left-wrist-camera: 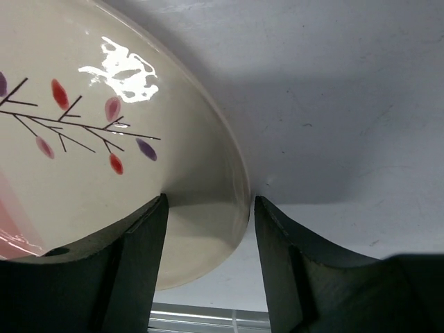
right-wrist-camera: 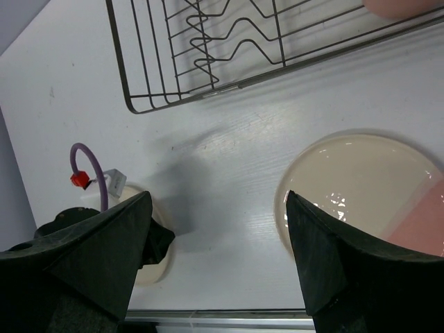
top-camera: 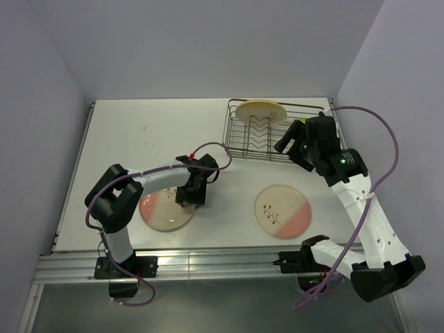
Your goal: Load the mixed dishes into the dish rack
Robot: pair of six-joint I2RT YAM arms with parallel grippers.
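Note:
A cream plate with a pink segment [top-camera: 161, 210] lies flat at the front left. My left gripper [top-camera: 191, 197] is open and straddles its right rim. In the left wrist view one finger [left-wrist-camera: 142, 257] is over the plate [left-wrist-camera: 104, 159] and the other is over the table, neither touching the rim. A second cream and pink plate [top-camera: 282, 210] lies flat at the front right. A cream-yellow plate [top-camera: 260, 111] stands in the black wire dish rack [top-camera: 243, 142]. My right gripper [top-camera: 284, 144] is open and empty, held above the table by the rack's right end. A pink dish is partly in view in the rack.
The right wrist view shows the rack's near corner [right-wrist-camera: 139, 104], the right plate [right-wrist-camera: 361, 180] and the left arm's purple cable [right-wrist-camera: 90, 166]. The walls stand close at the left, back and right. A metal rail [top-camera: 208, 263] runs along the front edge.

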